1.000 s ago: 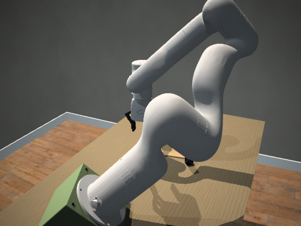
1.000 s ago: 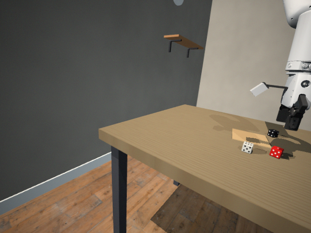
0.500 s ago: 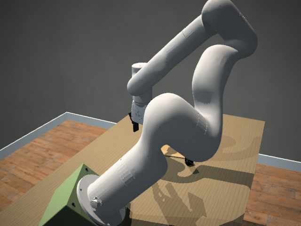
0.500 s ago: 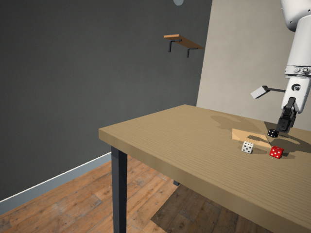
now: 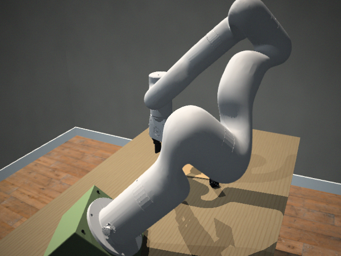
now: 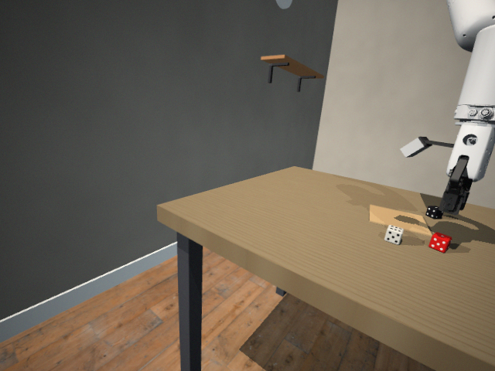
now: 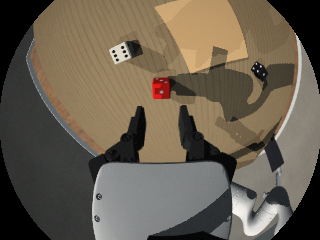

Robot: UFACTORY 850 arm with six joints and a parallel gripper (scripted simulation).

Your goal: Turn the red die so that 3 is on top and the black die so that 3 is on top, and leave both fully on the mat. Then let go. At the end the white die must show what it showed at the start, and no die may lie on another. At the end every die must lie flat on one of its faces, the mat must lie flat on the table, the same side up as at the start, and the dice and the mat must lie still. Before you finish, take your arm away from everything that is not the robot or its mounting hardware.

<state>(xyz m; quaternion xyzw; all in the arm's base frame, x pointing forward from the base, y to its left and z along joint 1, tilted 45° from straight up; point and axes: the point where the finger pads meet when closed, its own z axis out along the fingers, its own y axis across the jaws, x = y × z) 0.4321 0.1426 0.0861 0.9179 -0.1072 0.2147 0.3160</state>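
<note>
Red die, square-sided without a long axis, beyond the parted, empty jaws.

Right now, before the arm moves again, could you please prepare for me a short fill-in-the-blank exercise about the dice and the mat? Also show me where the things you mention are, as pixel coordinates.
1. The die nearest to the tool's fingertips in the wrist view is the ____ one.
2. The white die [image 6: 394, 234] [image 7: 120, 53] shows the number ____ on its top face.
3. The mat [image 6: 384, 216] [image 7: 210, 30] lies flat on the ____.
4. Of the three dice, the one farthest from the white die in the wrist view is ____.

Missing words, in order: red; six; table; black.
</note>
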